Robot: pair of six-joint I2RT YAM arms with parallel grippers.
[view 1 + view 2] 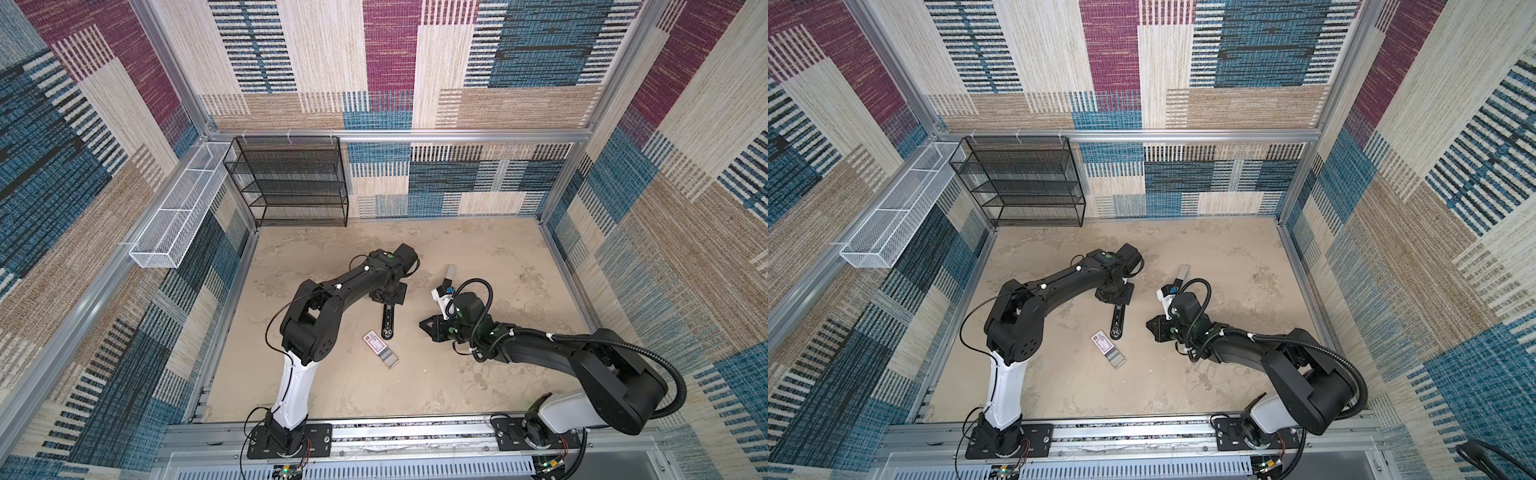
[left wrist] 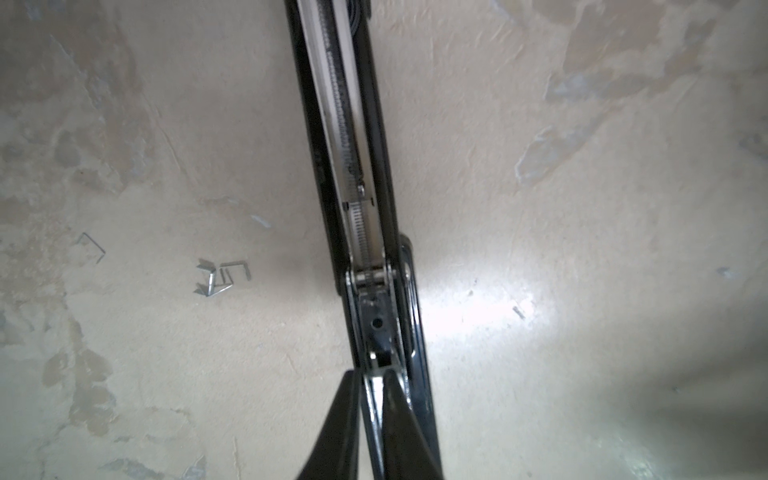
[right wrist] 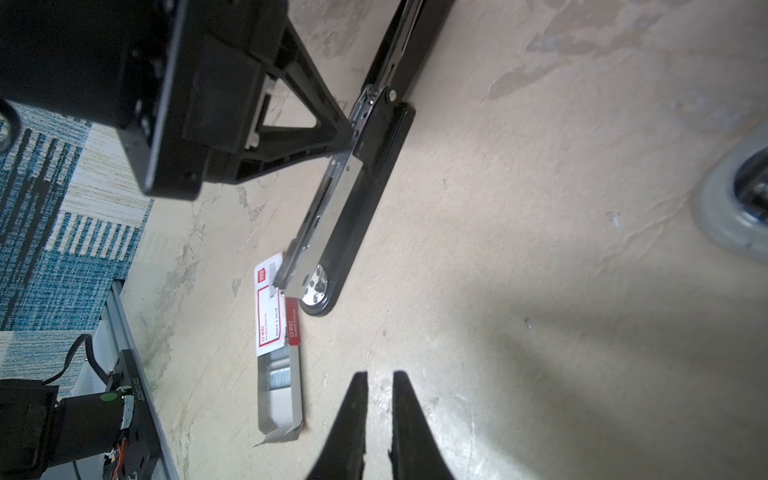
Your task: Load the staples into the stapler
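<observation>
The black stapler [image 1: 387,322] [image 1: 1116,322] lies opened out on the table, its silver magazine [image 3: 332,216] raised over the black base [image 3: 365,191]. Its open channel with the spring [image 2: 353,137] shows in the left wrist view. My left gripper [image 2: 372,374] [image 1: 388,303] is shut on the stapler's rear end by the hinge. The staples [image 3: 282,378] lie as grey strips in a white box with a red mark [image 1: 380,347] [image 1: 1108,347], just in front of the stapler's tip. My right gripper [image 3: 380,374] [image 1: 422,324] hovers to the right of the box, shut to a slim gap and holding nothing.
A few loose bent staples [image 2: 220,278] lie on the table beside the stapler. A small grey piece [image 1: 450,272] lies behind the right wrist. A black mesh shelf [image 1: 286,183] stands at the back left, with a white mesh basket [image 1: 178,208] on the left wall.
</observation>
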